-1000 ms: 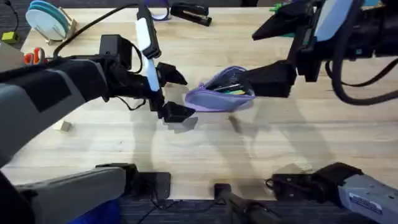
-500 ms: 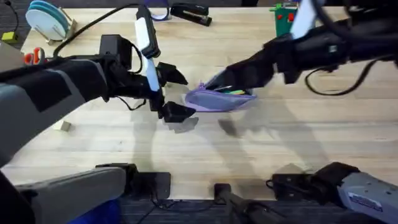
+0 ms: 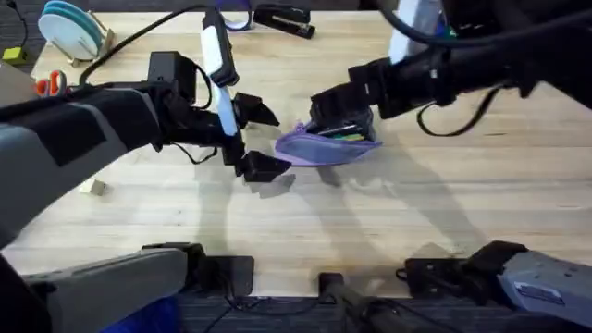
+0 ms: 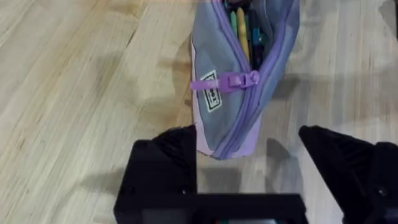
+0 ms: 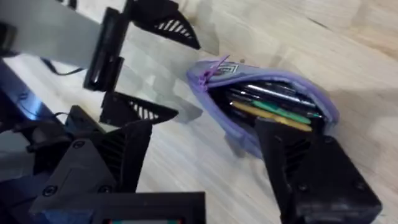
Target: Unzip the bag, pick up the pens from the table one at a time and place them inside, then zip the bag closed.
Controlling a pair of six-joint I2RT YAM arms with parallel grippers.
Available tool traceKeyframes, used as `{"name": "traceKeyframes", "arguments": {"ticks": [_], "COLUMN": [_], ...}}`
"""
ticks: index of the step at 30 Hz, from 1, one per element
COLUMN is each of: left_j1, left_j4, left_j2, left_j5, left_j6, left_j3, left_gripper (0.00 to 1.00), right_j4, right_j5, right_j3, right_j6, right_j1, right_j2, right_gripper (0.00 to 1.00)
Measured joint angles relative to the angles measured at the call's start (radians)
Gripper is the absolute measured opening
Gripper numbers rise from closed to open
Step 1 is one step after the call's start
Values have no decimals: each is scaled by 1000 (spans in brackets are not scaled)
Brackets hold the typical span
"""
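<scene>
Pouch position first: your lavender bag (image 3: 326,146) lies mid-worktop (image 3: 388,231), zipper open along most of its top, pens (image 5: 273,99) and coloured sticks visible inside. Your left claw (image 3: 256,139) sits at the bag's closed end, fingers spread wide, gripping nothing. Your right claw (image 3: 339,118) hangs over the open mouth, fingers apart and empty, one finger (image 5: 314,165) just beside the pouch's far end.

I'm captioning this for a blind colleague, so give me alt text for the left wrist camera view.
A lavender bag lies on the wooden table, its zipper partly open, with the purple zipper pull midway along it and colored pens showing inside. The left gripper is open, its black fingers either side of the bag's near end.
</scene>
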Motion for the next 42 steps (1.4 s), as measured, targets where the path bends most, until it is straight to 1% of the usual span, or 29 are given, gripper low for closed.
{"name": "traceKeyframes", "arguments": {"ticks": [5,15,19,25,42], "left_j1": [0,0,0,0,0], "left_j4": [0,0,0,0,0], "left_j2": [0,0,0,0,0], "left_j5": [0,0,0,0,0], "left_j6": [0,0,0,0,0], "left_j3": [0,0,0,0,0], "left_gripper": [993,993,993,993,994], "right_j4": [-9,-129,-184,-208,-144], "right_j5": [12,23,24,26,26], "right_j3": [64,299,365,380,381], "right_j6": [-13,-100,-139,-182,-200], "right_j1": [0,0,1,19,25], "right_j2": [83,261,327,378,394], "right_gripper": [996,996,996,996,996]}}
